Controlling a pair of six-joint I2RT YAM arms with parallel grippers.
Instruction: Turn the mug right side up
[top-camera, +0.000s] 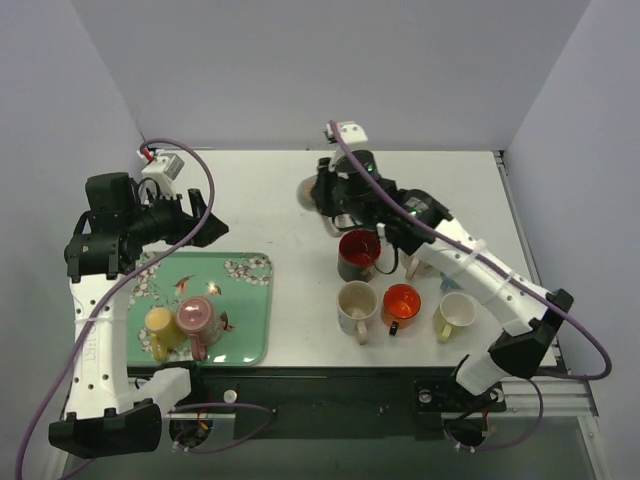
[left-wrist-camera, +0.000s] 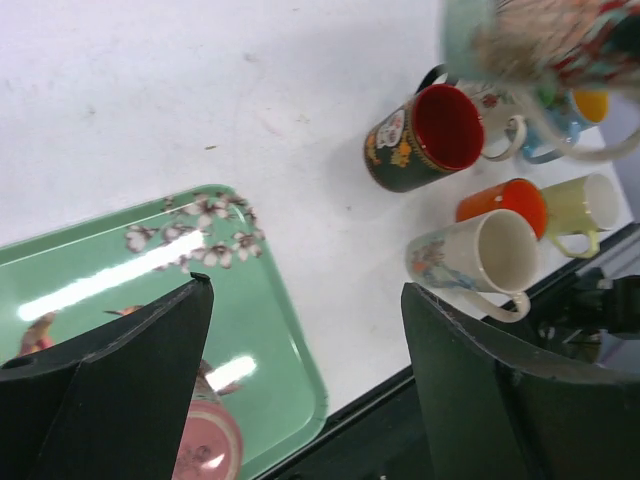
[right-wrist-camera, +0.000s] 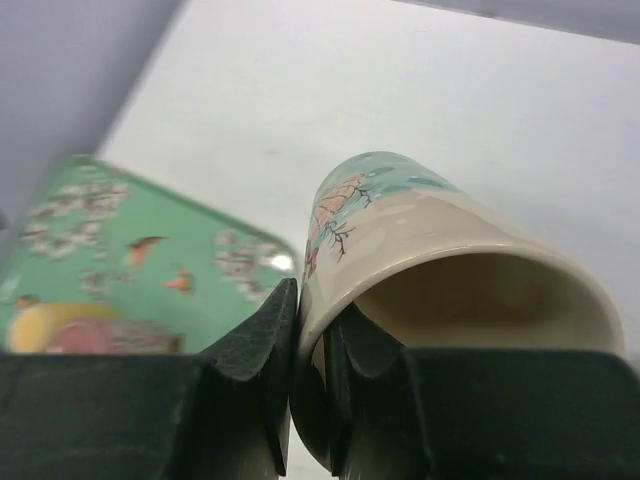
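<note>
My right gripper (right-wrist-camera: 315, 312) is shut on the rim wall of a cream mug (right-wrist-camera: 430, 230) with a bird-and-branch pattern, one finger (right-wrist-camera: 262, 335) outside and one inside. The mug's mouth faces the wrist camera. In the top view this mug (top-camera: 307, 190) hangs off the table's surface at the back middle, in my right gripper (top-camera: 326, 196). It also shows blurred at the upper right of the left wrist view as the mug (left-wrist-camera: 530, 40). Above the green tray's right part, my left gripper (left-wrist-camera: 305, 290) is open and empty, seen from above as the left gripper (top-camera: 207, 226).
The green flowered tray (top-camera: 250, 300) at the left carries a yellow mug (top-camera: 158, 326) and a pink mug (top-camera: 197, 318). Right of it stand a dark mug with a red inside (top-camera: 358, 252), a cream mug (top-camera: 356, 303), an orange mug (top-camera: 401, 302) and a pale yellow mug (top-camera: 456, 312).
</note>
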